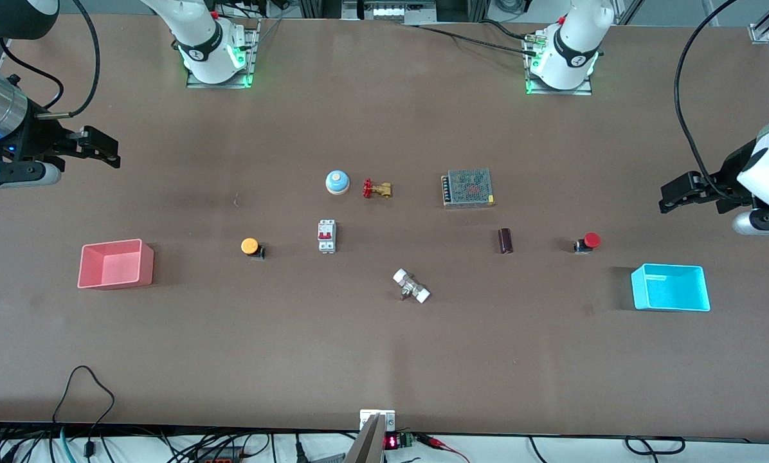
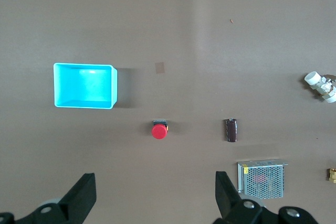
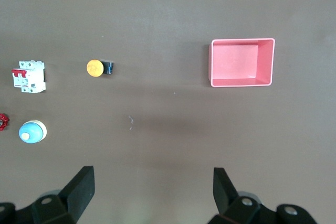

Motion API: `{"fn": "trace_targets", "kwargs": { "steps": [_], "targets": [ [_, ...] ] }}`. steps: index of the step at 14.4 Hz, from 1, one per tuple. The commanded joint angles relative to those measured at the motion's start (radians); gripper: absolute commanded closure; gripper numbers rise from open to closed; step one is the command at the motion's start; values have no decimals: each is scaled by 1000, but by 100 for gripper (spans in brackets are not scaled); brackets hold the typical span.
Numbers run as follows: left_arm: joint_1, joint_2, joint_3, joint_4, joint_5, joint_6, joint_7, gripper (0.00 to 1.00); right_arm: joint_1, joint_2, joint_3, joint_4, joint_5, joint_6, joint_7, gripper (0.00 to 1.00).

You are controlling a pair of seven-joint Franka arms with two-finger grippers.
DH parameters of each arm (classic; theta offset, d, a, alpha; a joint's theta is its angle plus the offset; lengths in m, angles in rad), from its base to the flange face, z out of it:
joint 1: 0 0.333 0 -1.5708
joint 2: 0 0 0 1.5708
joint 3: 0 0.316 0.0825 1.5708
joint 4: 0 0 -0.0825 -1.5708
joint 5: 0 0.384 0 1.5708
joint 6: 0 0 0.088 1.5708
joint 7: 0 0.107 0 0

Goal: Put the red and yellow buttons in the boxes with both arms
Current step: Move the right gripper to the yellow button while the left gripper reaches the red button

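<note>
The red button [image 1: 588,242] stands upright toward the left arm's end of the table, a little farther from the front camera than the empty cyan box [image 1: 670,287]. The yellow button [image 1: 251,247] stands upright beside the empty pink box [image 1: 116,265], toward the table's middle. My left gripper [image 1: 667,198] is open and empty over bare table at its end. Its wrist view shows the gripper [image 2: 155,182], the red button [image 2: 159,130] and the cyan box [image 2: 84,85]. My right gripper [image 1: 109,152] is open and empty over bare table at its end. Its wrist view shows the gripper [image 3: 152,176], the yellow button [image 3: 96,68] and the pink box [image 3: 241,62].
In the table's middle stand a blue-and-white bell [image 1: 337,182], a red-handled brass valve [image 1: 377,190], a white circuit breaker [image 1: 326,236], a mesh-topped power supply [image 1: 467,188], a dark cylinder [image 1: 505,240] and a white-capped metal fitting [image 1: 411,286].
</note>
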Motion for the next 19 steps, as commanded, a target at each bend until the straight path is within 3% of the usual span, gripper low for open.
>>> {"fn": "trace_targets", "kwargs": {
  "steps": [1, 10, 19],
  "targets": [
    [4, -12, -6, -9, 13, -9, 6, 0, -7, -6, 2, -4, 13, 6, -2, 0],
    [-4, 53, -8, -6, 18, -10, -9, 0, -11, -4, -3, -5, 14, -1, -13, 0],
    [-4, 276, -6, 2, 10, 3, 5, 0, 5, 180, 5, -13, 26, 44, 1, 0]
  ]
}}
